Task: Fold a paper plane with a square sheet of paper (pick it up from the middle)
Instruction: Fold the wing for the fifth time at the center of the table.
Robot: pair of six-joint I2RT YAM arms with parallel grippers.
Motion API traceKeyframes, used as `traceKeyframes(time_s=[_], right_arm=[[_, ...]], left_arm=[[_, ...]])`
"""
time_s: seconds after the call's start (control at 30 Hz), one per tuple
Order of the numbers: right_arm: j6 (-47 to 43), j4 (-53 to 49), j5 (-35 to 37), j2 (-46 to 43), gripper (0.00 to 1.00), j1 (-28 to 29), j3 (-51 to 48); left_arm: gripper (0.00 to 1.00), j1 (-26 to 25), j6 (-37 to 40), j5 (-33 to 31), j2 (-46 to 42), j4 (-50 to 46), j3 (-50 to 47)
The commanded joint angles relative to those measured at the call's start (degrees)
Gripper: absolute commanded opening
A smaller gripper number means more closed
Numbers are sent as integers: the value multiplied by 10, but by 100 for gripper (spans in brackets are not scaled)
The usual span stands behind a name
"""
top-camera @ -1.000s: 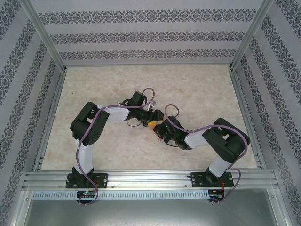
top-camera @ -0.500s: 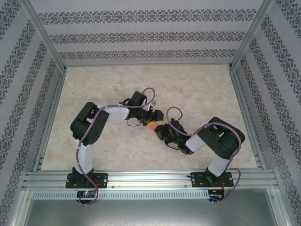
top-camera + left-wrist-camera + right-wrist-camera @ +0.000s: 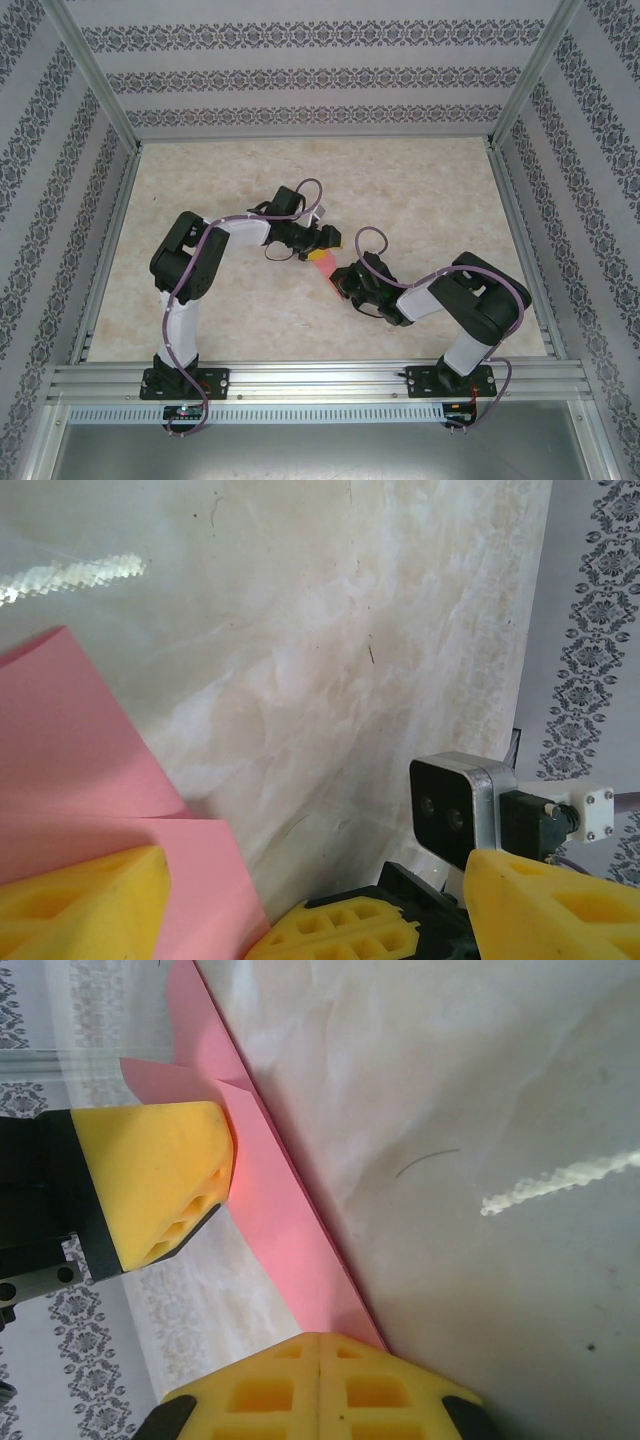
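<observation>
patterned grey wallpaper closes in three sides of a pale marbled table [image 3: 200, 180], and both arms reach in to meet at about the middle of it, a little toward the near edge. the pink paper [image 3: 323, 263] lies between them there, partly hidden from above by the two wrists.

the right gripper [image 3: 341, 276] comes at the paper from the near-right side. in its own wrist view the two yellow pads are pressed together with no gap, and the long edge of the paper runs straight down into their seam, so it seems to have that edge pinched, though the contact itself is hidden. the left gripper [image 3: 322, 250] comes from the far-left side with its fingers [image 3: 80, 900] spread wide. one of them rests against a pink flap and the other hangs well apart from it over bare table, so nothing is clamped.

the paper is no longer a flat square: both wrist views show overlapping layers and a straight folded edge. i judge this to be mid-fold, with one flap being laid over and set. the next move calls for the right pinch to hold the edge steady while the left finger presses along the crease, keeping the layers lined up so the thin sheet neither slides nor buckles.
</observation>
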Motion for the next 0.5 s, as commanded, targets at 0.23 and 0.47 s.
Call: traceKeyframes(time_s=[0.23,0.47], right_arm=[[-20,-136,-7,23,0,6,-27],[-20,-131,-14,32,0,5,-9]], left_arm=[[79,63,52,-66,28,-27,15],[79,82,65,-70,34,-48,36]])
